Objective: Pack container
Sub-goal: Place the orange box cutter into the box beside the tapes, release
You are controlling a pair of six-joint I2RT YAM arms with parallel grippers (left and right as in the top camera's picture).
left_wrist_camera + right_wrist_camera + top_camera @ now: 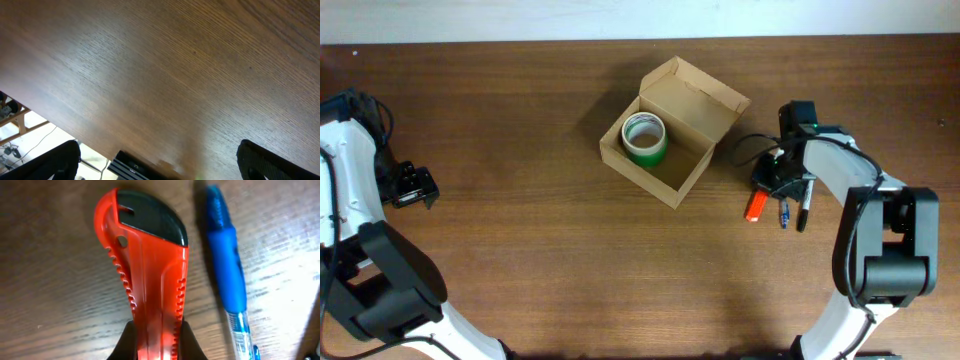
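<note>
The container (705, 152), a tan cardboard box with its flap lid raised, stands at the table's middle with a green tape roll (645, 138) inside its left end. To its right my right gripper (156, 340) is shut on an orange utility knife (145, 270) with a black end, which lies on the table; in the overhead view the knife (755, 206) shows just below that gripper (775, 182). A blue pen (227, 265) lies right beside the knife. My left gripper (160, 162) is open over bare wood at the table's far left edge, nothing between its fingers.
A blue pen (784, 213) and a black pen (804, 212) lie side by side to the right of the knife. A black cable (745, 145) loops between the box and the right arm. The left table edge (60, 127) runs under the left gripper.
</note>
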